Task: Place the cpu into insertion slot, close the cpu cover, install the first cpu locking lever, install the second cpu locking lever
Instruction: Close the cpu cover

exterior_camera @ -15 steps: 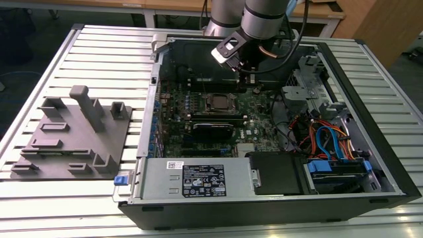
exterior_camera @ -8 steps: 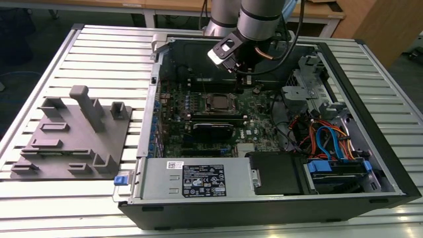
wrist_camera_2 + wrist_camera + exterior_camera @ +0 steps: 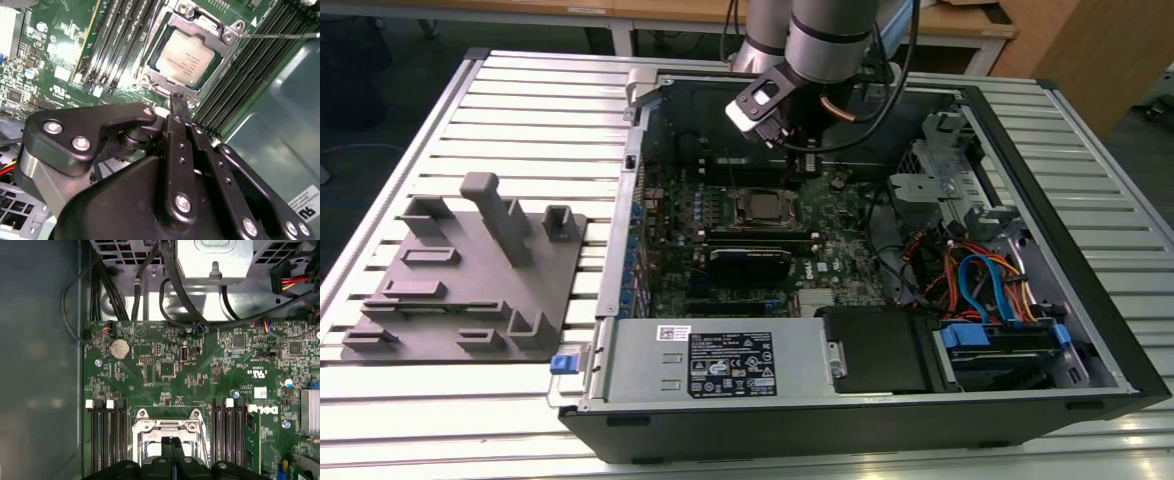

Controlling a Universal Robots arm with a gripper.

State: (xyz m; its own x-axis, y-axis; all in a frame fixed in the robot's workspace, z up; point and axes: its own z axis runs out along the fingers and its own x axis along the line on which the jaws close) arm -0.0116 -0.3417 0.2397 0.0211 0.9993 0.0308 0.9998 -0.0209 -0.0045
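**Chip seated flat under its frame, closed fingers at the socket's edge**

Start at the exterior view's left. There the grey fixture [image 3: 467,270] sits on the slatted table [image 3: 534,90], apart from the open computer case [image 3: 881,420]. Near the middle of the green board you find the insertion slot [image 3: 761,206], its sides square with the case walls.

The cpu [image 3: 186,56] lies flat in the slot with its metal top facing up. It is square, so you have no long axis to line up. The cpu cover [image 3: 176,21] lies down around it, and the chip shows through its window. In the second wrist view a thin silver rod [image 3: 280,35] runs off from one corner of the cover.

Your arm [image 3: 827,30] comes in from the top of the exterior view, reaching down into the case. The gripper [image 3: 178,102] points at the board, its tips right at the cover's edge. Whether they touch it, you cannot tell. The jaws are pressed together and hold nothing.

Coloured cables [image 3: 981,280] lie toward the exterior view's right.
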